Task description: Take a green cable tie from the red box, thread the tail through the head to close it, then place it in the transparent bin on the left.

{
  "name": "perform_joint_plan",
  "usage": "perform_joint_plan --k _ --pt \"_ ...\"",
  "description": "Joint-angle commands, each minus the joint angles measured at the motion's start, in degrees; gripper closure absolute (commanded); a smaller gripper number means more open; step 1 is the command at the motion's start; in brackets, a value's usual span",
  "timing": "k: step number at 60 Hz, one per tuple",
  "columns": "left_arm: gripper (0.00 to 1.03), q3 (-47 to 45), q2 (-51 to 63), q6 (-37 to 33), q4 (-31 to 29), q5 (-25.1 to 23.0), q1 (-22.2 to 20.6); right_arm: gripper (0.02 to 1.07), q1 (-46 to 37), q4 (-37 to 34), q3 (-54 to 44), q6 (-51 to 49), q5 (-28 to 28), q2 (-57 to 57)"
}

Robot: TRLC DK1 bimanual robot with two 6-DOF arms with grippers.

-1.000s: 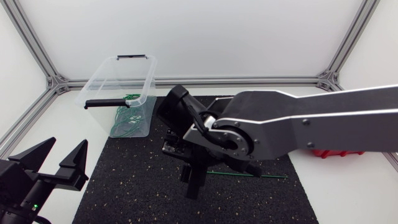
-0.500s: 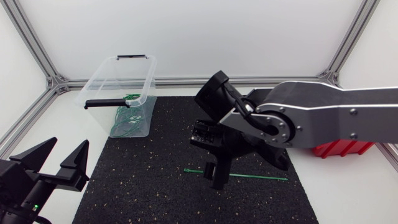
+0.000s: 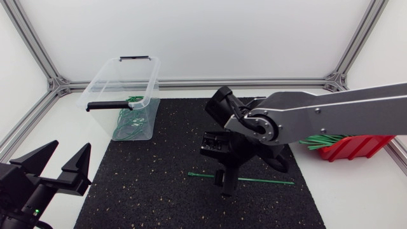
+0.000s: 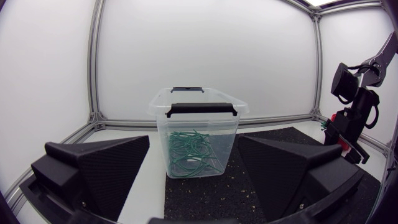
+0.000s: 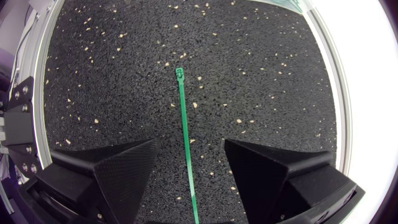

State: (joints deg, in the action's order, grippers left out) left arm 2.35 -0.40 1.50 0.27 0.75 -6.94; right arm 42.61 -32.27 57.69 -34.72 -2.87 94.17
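We judge the step in hand to be the pickup. One green cable tie [image 5: 184, 124] lies flat on the black mat [image 3: 146, 184], out of the red box [image 3: 346, 147] at the table's right edge. Our right end effector [image 5: 190, 144] hovers over it with fingers spread, and the strap runs between them untouched. Next we should descend and pinch it. Our left end effector [image 3: 71, 147] sits open at the near-left corner. The transparent bin [image 3: 154, 79] stands toward the far-left corner.

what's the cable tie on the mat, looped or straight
Straight, not looped: the green cable tie lies flat on the mat, its head free, nothing threaded through.
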Motion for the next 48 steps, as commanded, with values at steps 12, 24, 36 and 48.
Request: perform_joint_plan --k 12,24,36,48 --pt "0.04 -2.3 -0.2 0.8 -1.2 0.1 -0.5 0.54 -1.7 1.4 1.8 -3.0 -1.5 6.0" --pt "0.04 -2.3 -0.2 0.8 -1.1 0.1 -0.7 0.59 -3.0 1.4 1.5 -4.0 -1.7 7.7" --pt "0.04 -2.3 -0.2 0.9 -1.1 0.1 -0.7 0.63 -3.1 1.3 0.3 -4.3 -2.0 8.0" --pt "0.04 -2.3 -0.3 0.9 -1.2 0.1 -0.5 0.65 -2.8 1.1 -0.9 -4.7 -2.0 8.5"
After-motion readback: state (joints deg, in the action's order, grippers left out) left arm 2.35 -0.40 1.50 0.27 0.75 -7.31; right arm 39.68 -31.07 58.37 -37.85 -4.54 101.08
